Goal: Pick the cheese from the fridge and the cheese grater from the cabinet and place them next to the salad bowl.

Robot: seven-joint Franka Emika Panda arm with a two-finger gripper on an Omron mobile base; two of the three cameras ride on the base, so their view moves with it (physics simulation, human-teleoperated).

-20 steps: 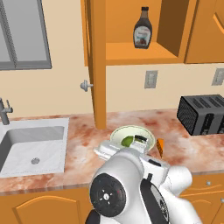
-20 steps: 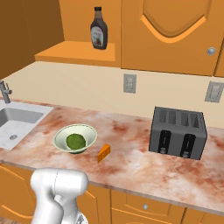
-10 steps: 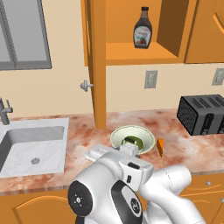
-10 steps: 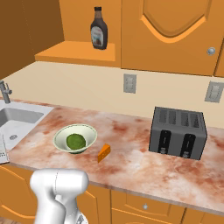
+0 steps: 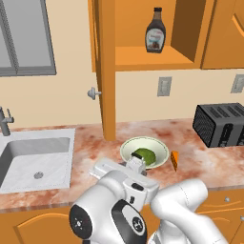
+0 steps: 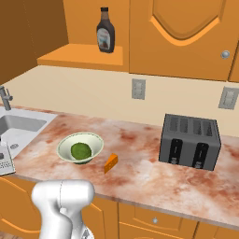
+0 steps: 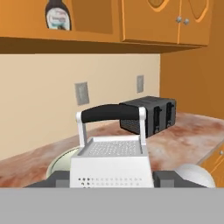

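cheese grater (image 7: 111,164) clamped between pincer (image 7: 111,180) fingers.

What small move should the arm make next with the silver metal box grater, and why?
Probably carry the silver metal box grater, clamped in the gripper, over to the bare marble counter beside the pale cream-green salad bowl; the orange cheese wedge already lies there.

It was a home kitchen: a steel sink (image 5: 35,159) sat in the marbled desk (image 6: 140,163), with a black toaster (image 6: 189,141) under orange-brown wooden cabinets (image 6: 182,37).
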